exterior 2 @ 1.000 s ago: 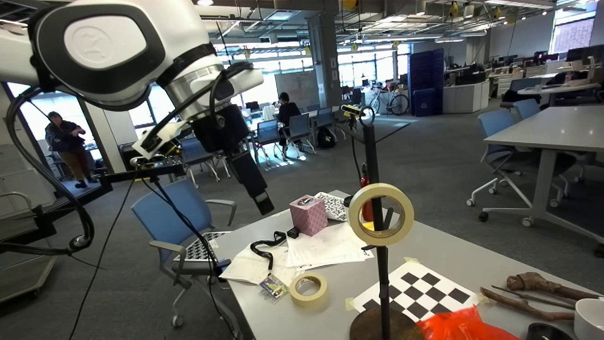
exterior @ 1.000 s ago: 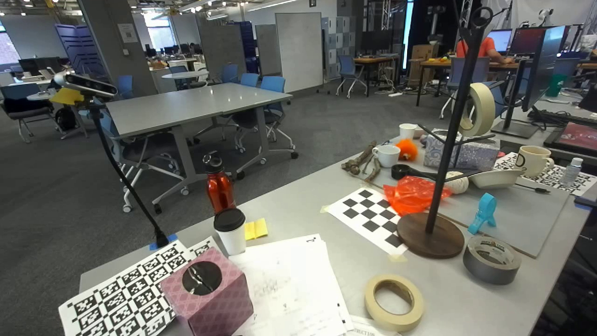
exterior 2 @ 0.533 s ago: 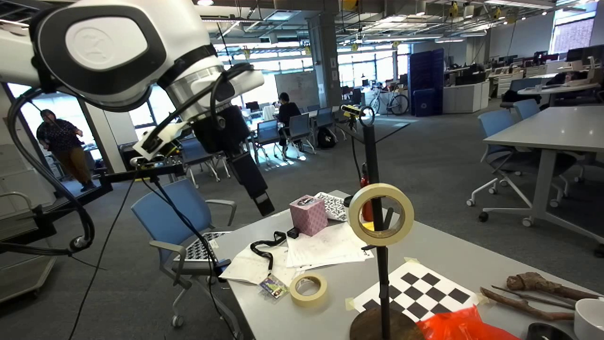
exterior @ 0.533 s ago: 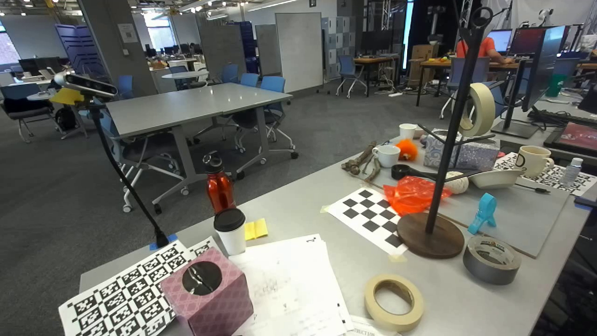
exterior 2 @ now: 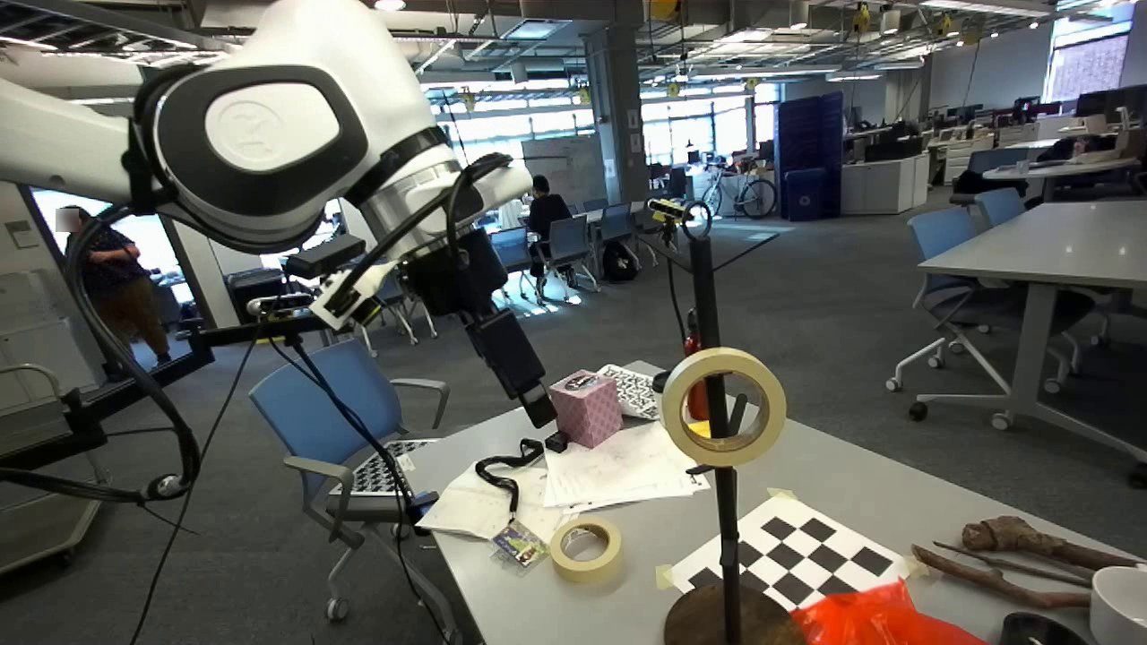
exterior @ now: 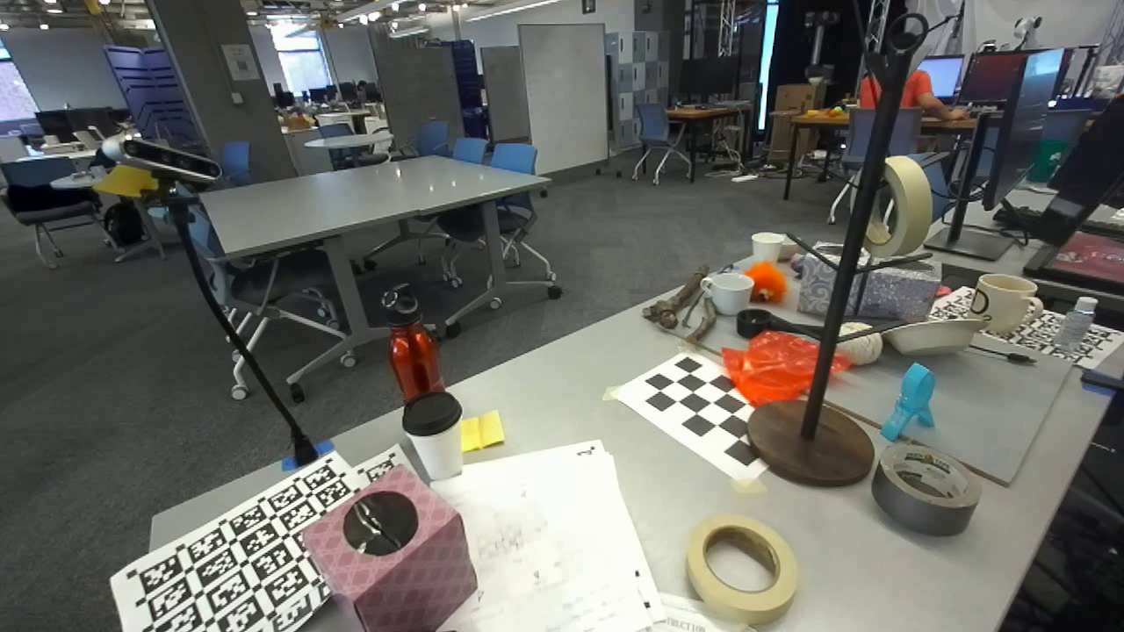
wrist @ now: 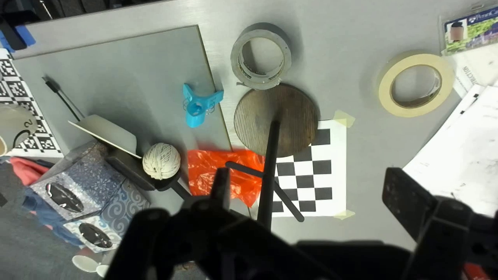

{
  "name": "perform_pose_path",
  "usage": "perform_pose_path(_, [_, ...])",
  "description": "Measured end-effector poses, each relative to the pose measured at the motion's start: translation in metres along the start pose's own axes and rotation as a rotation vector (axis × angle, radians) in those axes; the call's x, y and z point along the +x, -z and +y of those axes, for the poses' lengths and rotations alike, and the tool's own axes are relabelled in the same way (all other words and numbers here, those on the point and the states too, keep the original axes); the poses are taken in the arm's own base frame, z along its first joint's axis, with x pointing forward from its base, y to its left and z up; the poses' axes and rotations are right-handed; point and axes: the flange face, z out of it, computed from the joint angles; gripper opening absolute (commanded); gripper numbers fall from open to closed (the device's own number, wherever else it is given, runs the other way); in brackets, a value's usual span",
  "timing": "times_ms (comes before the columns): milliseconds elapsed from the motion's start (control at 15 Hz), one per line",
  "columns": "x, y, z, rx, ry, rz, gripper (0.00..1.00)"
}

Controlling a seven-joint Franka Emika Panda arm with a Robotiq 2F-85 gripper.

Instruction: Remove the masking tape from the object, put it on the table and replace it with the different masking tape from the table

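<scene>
Jaws, spread apart and gripping nothing, would best take the cream paper masking-tape ring [exterior: 913, 206], hung on the black, round-based stand [exterior: 833, 333] in from the edge of the bench [exterior: 861, 562], by pinching squarely across its rim and lifting it free before pulling away.

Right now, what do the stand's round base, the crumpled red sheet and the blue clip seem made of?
Round base: apparently dark, matte wood; grain shows. Red sheet: probably thin, glossy plastic; creases shine. Blue clip: likely plastic, smooth; even colour.
</scene>
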Motion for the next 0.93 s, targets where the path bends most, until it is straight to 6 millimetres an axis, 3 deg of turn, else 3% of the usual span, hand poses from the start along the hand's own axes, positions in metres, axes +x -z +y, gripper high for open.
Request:
perform_pose_path(267, [0.009, -0.011, -0.007, -0.022, -0.034, 0.034, 1.0])
perform_pose_path(933, [0.044, -0.036, 0.006, -0.091, -0.143, 0.155, 1.0])
